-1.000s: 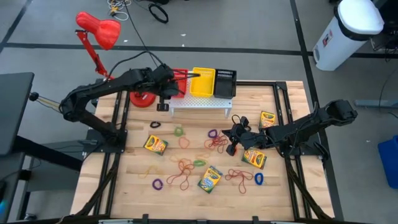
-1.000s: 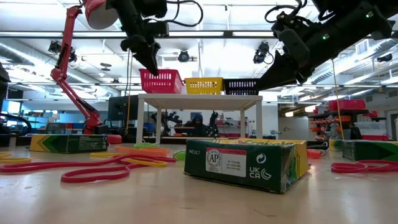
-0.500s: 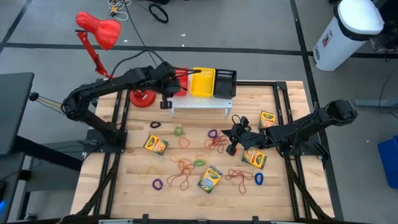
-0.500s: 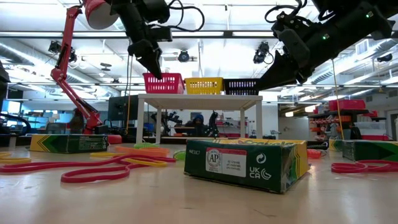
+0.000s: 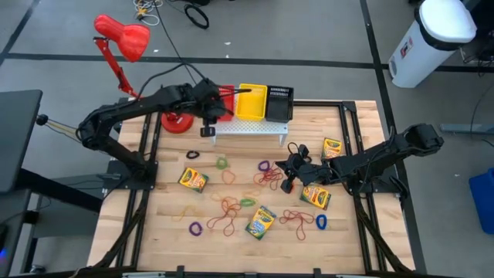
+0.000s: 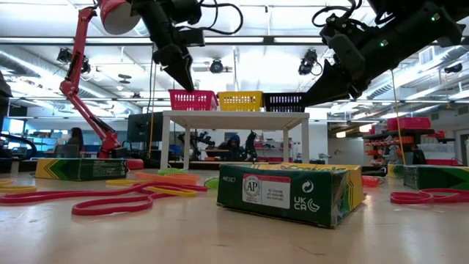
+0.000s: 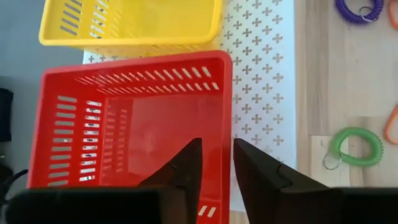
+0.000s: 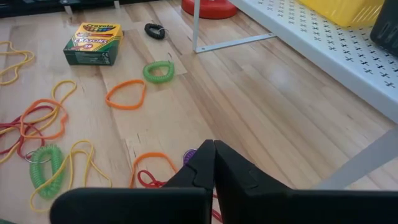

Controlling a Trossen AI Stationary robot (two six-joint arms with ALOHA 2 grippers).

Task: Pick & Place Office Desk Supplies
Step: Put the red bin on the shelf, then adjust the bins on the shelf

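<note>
1. the left pincer [image 7: 216, 163] sat more closed a moment ago. now it has a small gap between its tips and holds nothing.
2. it hangs right over the red basket [image 7: 134, 118] on the white rack [image 5: 247, 127]. it may have just let something drop in, but i cannot see anything inside.
3. the right pincer [image 8: 213, 157] is shut tight and empty, well above a pile of rubber bands [image 5: 268, 177] in the middle of the worktop [image 5: 359, 247].
4. the crayon boxes [image 5: 193, 179] and the rubber bands lie on the worktop, well apart from the left pincer and near the right one.
</note>
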